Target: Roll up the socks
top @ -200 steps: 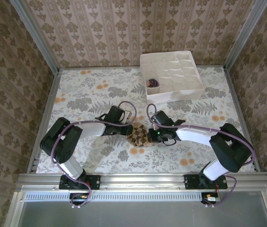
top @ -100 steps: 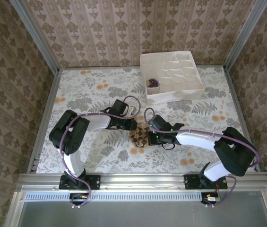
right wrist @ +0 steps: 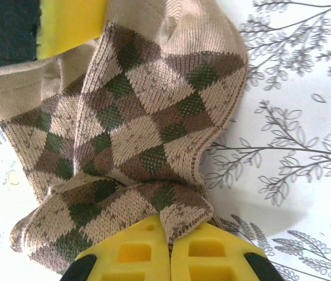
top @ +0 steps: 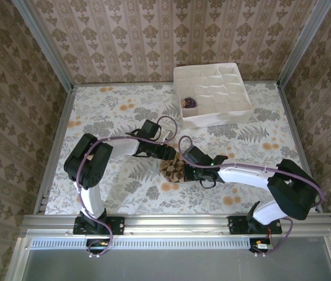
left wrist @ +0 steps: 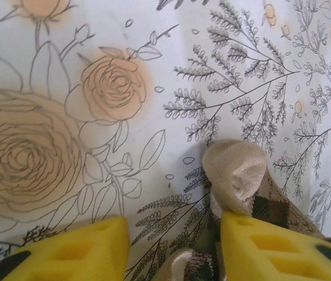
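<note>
The brown-tan argyle sock lies folded and bunched on the floral tablecloth between the two arms. My right gripper is shut on a folded edge of this sock; in the top view it sits at the sock's right side. My left gripper stands open just above the cloth. The sock's tan toe end rests against its right finger, and a bit of fabric lies low between the fingers. In the top view the left gripper is at the sock's far edge. The dark purple sock sits rolled in a cell.
The white divider box stands at the back right of the table, its near wall a short way beyond both grippers. Patterned walls close in the table on three sides. A yellow finger of the left gripper shows above the sock in the right wrist view.
The left gripper's jaws have opened and let go of the sock's end. The left gripper has shifted slightly to the right, with the sock bunched tighter.
</note>
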`<state>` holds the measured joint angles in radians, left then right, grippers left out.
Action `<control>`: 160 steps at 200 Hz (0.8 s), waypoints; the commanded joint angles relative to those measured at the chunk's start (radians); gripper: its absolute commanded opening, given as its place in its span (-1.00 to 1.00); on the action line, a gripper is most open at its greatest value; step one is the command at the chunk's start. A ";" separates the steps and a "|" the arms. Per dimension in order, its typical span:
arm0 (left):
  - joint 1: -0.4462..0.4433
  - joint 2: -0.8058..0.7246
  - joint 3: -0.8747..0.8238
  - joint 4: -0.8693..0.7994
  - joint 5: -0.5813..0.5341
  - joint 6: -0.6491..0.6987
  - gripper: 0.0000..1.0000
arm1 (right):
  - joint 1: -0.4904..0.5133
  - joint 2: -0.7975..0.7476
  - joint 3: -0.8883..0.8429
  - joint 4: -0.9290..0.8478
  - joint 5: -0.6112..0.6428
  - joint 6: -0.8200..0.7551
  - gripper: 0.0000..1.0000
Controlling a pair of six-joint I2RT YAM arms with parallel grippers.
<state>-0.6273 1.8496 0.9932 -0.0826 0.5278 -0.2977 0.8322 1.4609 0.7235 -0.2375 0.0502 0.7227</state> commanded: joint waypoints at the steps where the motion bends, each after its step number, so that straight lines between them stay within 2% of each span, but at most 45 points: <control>1: 0.016 -0.019 0.026 0.014 -0.094 0.097 -0.01 | 0.004 -0.026 -0.033 -0.074 0.083 0.035 -1.00; 39: 0.028 -0.130 0.019 -0.077 -0.131 0.184 0.10 | 0.004 -0.017 -0.030 -0.076 0.088 0.041 -1.00; 73: 0.027 -0.276 -0.085 -0.042 -0.161 0.259 0.15 | 0.004 -0.011 -0.027 -0.076 0.083 0.042 -1.00; 97: 0.026 -0.390 -0.220 0.057 -0.135 0.317 0.15 | 0.004 -0.011 -0.025 -0.076 0.079 0.041 -1.00; 126: 0.013 -0.510 -0.400 0.232 -0.047 0.381 0.09 | 0.005 0.001 -0.016 -0.081 0.070 0.040 -1.00; 145: -0.027 -0.571 -0.524 0.381 0.001 0.453 0.06 | 0.005 0.004 -0.015 -0.079 0.065 0.040 -1.00; 160: -0.074 -0.593 -0.602 0.478 -0.006 0.536 0.05 | 0.004 0.007 -0.018 -0.074 0.061 0.046 -1.00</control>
<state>-0.6376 1.3071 0.5022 0.1619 0.4587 0.0750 0.8322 1.4448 0.7113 -0.2478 0.0914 0.7601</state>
